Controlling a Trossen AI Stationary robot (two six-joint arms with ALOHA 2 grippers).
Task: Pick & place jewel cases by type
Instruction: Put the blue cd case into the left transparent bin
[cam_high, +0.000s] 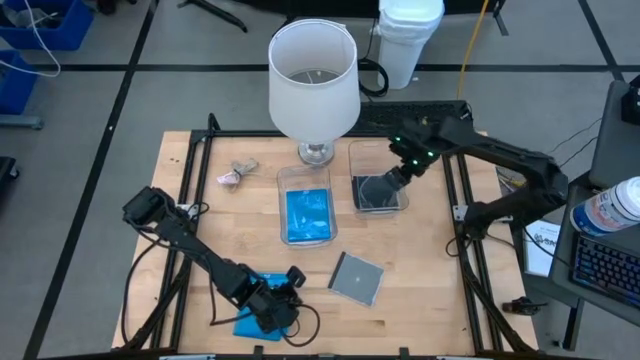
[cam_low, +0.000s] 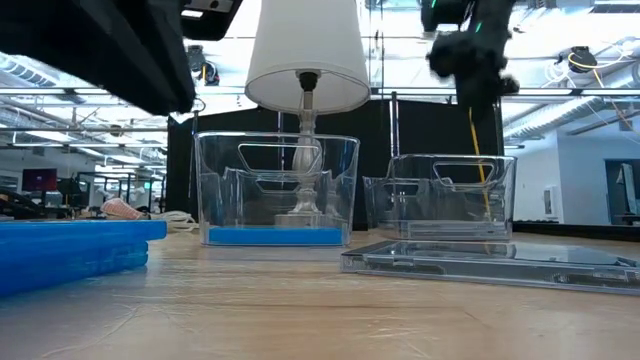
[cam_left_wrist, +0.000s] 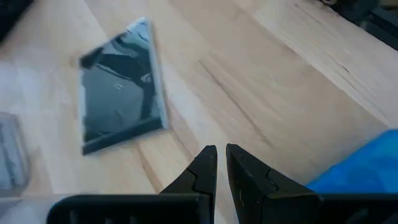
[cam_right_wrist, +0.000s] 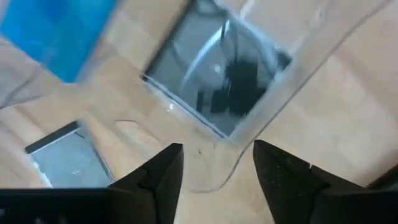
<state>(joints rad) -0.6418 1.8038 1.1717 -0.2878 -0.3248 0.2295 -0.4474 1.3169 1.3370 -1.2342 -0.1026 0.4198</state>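
While the right claw (cam_high: 393, 176) hangs released above the grey-case tub (cam_high: 378, 178), the left claw (cam_high: 283, 312), clenched and empty beside the blue jewel case (cam_high: 247, 320), should open and straddle its edge squarely

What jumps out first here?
The big white lamp at the table's far edge, then the two clear tubs in front of it: the left tub holds a blue case, the right tub a grey case. The right gripper hangs open above it.
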